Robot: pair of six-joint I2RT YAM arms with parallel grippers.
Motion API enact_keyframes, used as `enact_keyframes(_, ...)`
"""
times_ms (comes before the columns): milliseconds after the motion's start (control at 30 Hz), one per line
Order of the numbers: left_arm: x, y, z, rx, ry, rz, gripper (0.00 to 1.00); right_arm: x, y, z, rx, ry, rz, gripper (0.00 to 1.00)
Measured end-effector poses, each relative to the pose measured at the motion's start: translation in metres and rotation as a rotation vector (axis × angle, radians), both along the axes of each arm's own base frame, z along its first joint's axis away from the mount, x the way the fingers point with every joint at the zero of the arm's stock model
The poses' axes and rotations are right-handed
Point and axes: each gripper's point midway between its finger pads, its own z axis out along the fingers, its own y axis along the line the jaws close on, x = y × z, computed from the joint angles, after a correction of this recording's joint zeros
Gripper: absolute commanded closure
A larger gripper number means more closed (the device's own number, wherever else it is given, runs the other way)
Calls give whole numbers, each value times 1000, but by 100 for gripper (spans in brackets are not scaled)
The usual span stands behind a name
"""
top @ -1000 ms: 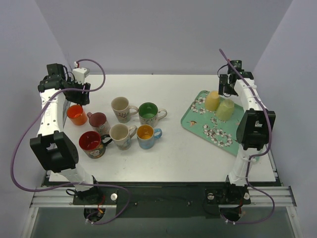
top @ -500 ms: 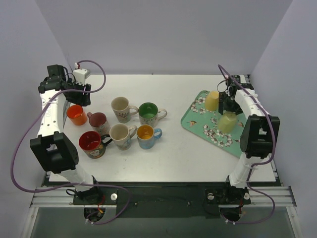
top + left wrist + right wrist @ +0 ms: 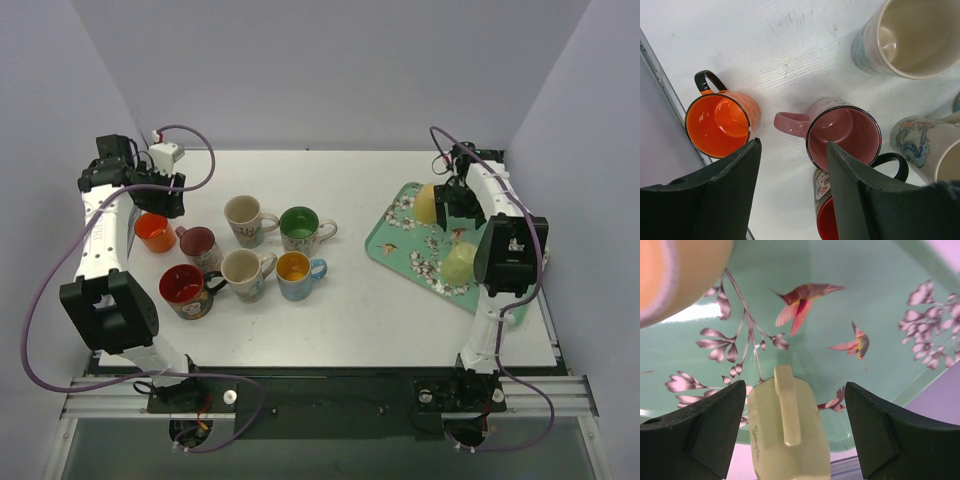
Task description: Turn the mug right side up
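A pale green mug (image 3: 458, 262) stands upside down towards the near edge of the floral teal tray (image 3: 408, 250). In the right wrist view the mug (image 3: 790, 440) has its handle facing up. My right gripper (image 3: 462, 205) is open and hangs above the tray. Its fingers (image 3: 715, 430) stand on either side of the mug without touching it. A yellow mug (image 3: 428, 203) stands upside down at the tray's far end. My left gripper (image 3: 160, 195) is open and empty above the orange mug (image 3: 720, 122) and the pink mug (image 3: 842, 135).
Several upright mugs stand left of centre: orange (image 3: 153, 231), pink (image 3: 197, 243), cream (image 3: 243, 216), green (image 3: 299, 226), a second cream one (image 3: 242, 270), blue (image 3: 294, 272) and red and black (image 3: 184, 289). The tray lies near the table's right edge.
The pale green mug went from standing upside down beside the yellow mug to standing, still upside down, nearer the tray's near edge. My right gripper came down over the tray. The left arm barely moved.
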Motion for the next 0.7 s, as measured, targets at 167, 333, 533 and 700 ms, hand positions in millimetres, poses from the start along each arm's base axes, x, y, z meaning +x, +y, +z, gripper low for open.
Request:
enact_keyframes(167, -1, 0, -2, 1, 3, -2, 36, -29, 1, -36, -5, 173, 15, 45)
enact_keyframes(333, -2, 0, 1, 2, -5, -2, 36, -39, 2, -52, -6, 247, 32, 100)
enact_keyframes(533, -3, -2, 5, 4, -15, -4, 36, -40, 3, -51, 5, 247, 37, 100)
enact_keyframes(700, -5, -9, 9, -8, -23, -24, 36, -44, 5, -37, 18, 166, 38, 100)
